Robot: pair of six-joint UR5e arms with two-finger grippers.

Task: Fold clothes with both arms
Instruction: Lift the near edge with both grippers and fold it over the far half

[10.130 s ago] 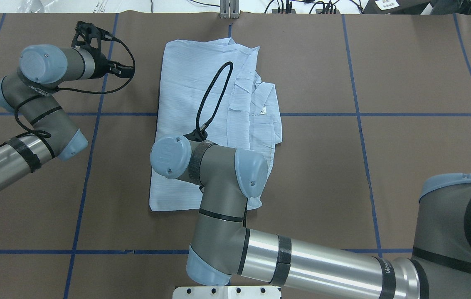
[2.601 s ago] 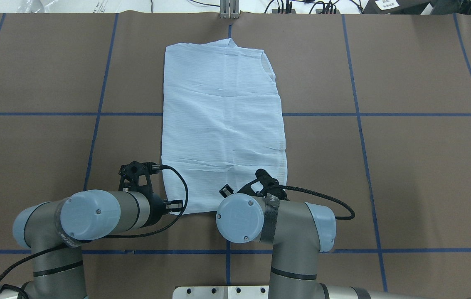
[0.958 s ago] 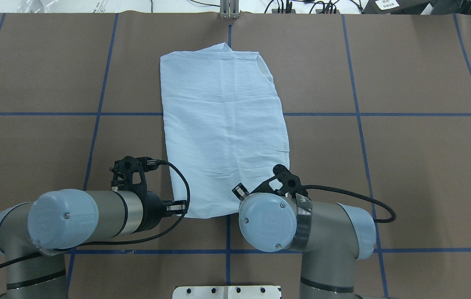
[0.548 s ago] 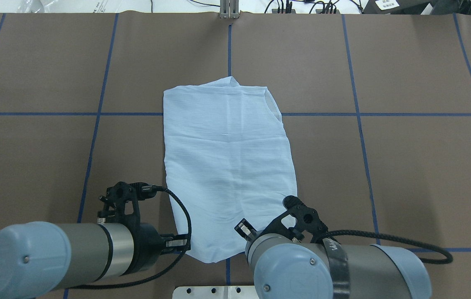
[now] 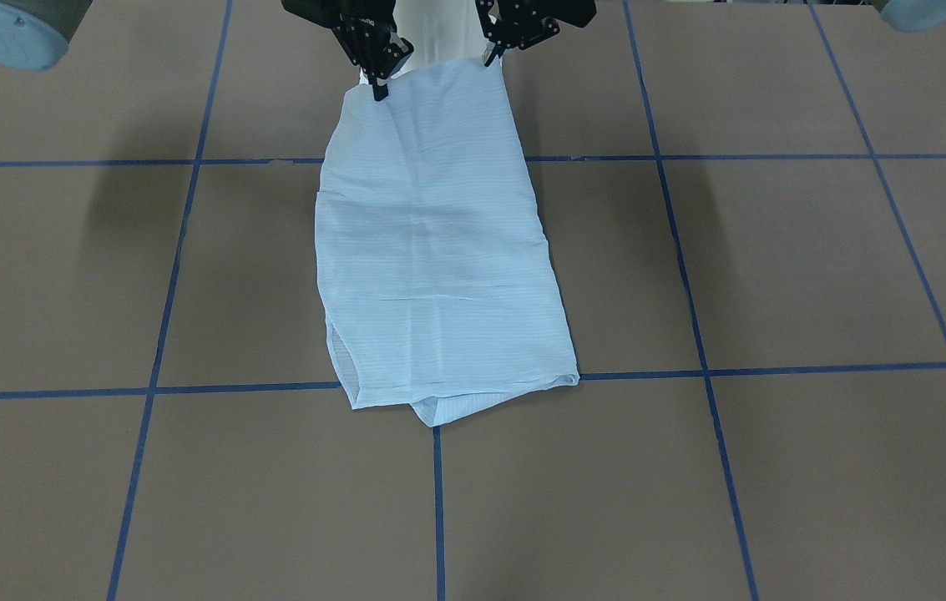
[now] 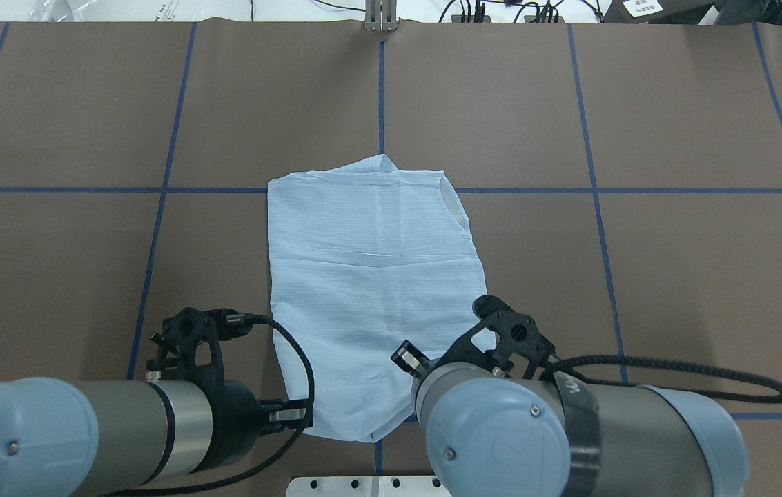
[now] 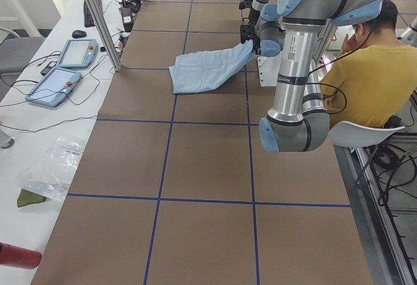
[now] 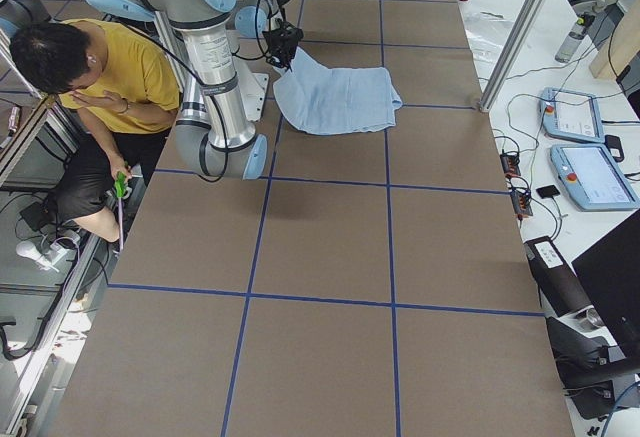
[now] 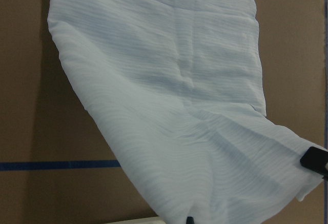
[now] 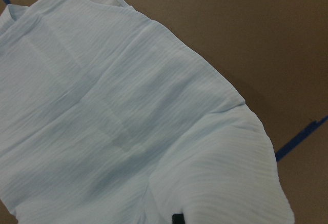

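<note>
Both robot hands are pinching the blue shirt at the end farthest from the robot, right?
Not quite. The left gripper and right gripper pinch the shirt at the end nearest the robot, lifted off the table. The far end lies flat. The exterior front-facing view shows it.

Seated person (image 7: 368, 79), teach pendants (image 8: 597, 177)

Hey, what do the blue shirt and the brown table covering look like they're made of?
The shirt: thin woven cloth, probably light cotton, matte; it drapes softly and creases, with fine stripes. The table covering: looks like matte brown paper or card, flat, without glare; its blue lines look like tape.
</note>
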